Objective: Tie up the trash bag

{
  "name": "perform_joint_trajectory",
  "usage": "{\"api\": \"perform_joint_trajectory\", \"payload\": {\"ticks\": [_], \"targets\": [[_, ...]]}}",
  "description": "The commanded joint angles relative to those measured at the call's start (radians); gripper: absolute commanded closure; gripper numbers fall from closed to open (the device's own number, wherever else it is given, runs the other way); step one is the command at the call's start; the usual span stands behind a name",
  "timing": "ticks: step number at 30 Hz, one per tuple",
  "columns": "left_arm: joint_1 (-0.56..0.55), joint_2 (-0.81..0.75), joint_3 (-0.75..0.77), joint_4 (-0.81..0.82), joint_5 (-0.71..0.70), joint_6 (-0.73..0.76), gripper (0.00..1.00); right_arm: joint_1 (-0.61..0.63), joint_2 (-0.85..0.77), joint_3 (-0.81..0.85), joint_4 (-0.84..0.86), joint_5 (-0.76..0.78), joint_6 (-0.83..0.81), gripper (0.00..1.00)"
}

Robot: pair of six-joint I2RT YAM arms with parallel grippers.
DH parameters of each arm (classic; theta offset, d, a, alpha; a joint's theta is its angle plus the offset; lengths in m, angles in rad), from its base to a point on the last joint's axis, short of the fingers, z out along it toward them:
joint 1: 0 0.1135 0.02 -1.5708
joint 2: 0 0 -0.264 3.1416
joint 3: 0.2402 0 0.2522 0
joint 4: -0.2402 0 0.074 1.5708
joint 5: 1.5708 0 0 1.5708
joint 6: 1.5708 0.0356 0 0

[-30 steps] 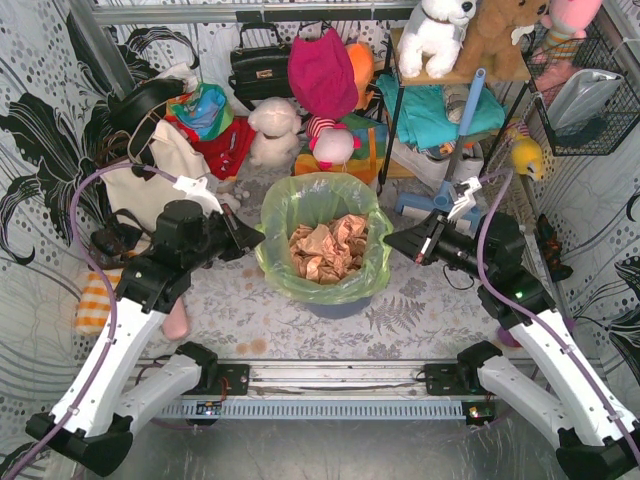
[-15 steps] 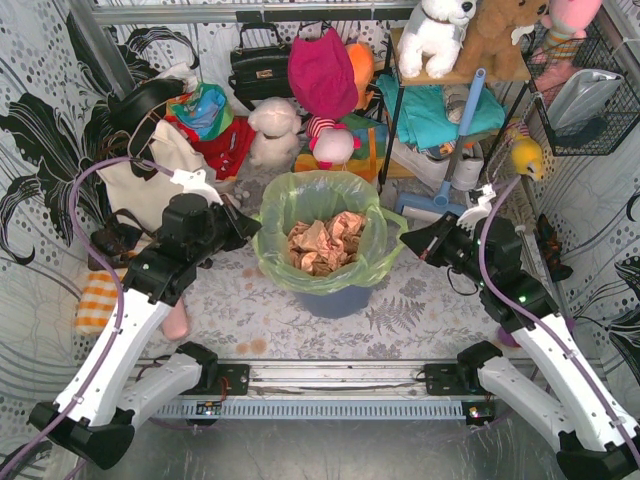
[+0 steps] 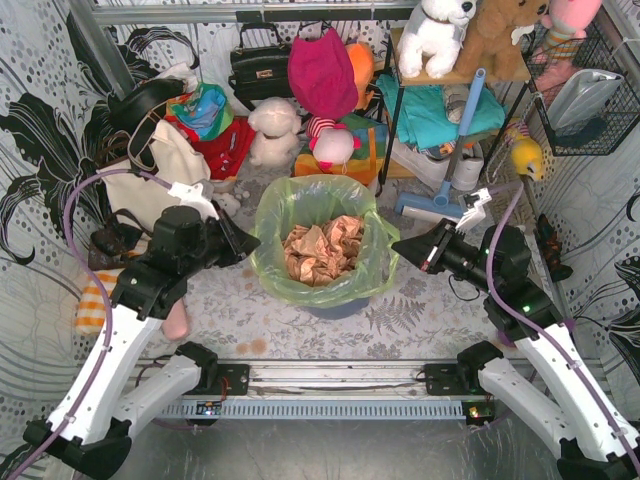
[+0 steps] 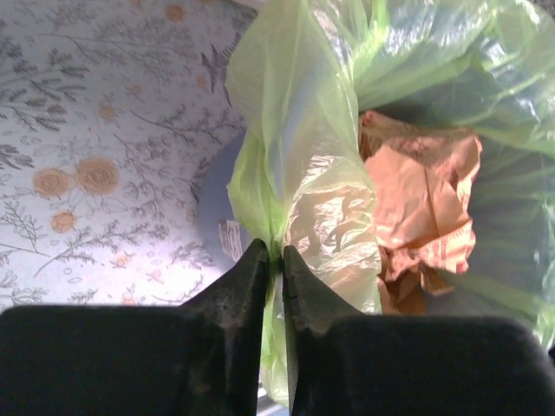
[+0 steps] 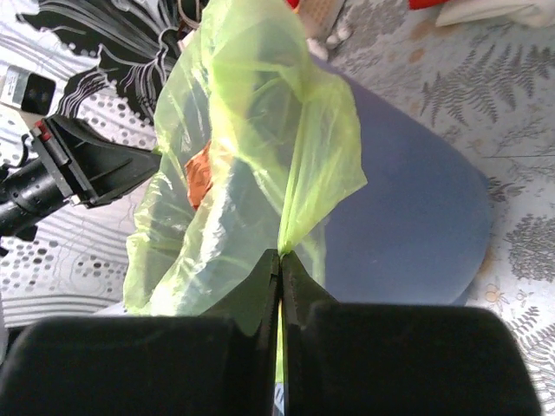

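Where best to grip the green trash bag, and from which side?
Pinch the thin translucent light-green plastic trash bag at its loose rim, from the outer left and right sides: the film drapes outside the round blue-grey bin, gathering into folds.

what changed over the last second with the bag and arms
The right gripper pulled the trash bag rim rightward, then eased partly back; the bag rose slightly and resettled. The right jaws stayed pinched on the rim, the left ones began to open; left arm, bin and paper barely moved.

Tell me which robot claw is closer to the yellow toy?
Right. The right gripper pinches the trash bag on its right side, nearer the yellow toy at the back right. The left gripper is opening at the bag's left side, farther away.
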Motion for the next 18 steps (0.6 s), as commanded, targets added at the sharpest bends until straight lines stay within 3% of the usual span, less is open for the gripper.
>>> {"api": "perform_joint_trajectory", "payload": {"ticks": [1,9,18], "targets": [[-0.001,-0.034,-0.006,-0.058,0.071,0.001,0.77,0.001,-0.009,-0.020,0.093,-0.117,-0.008,1.00],[-0.001,-0.032,0.007,-0.041,0.113,-0.015,0.53,0.001,0.013,0.005,0.119,-0.142,-0.009,1.00],[-0.001,-0.085,-0.037,-0.065,0.124,-0.043,0.50,0.000,0.010,0.032,0.052,-0.164,-0.047,1.00]]}}
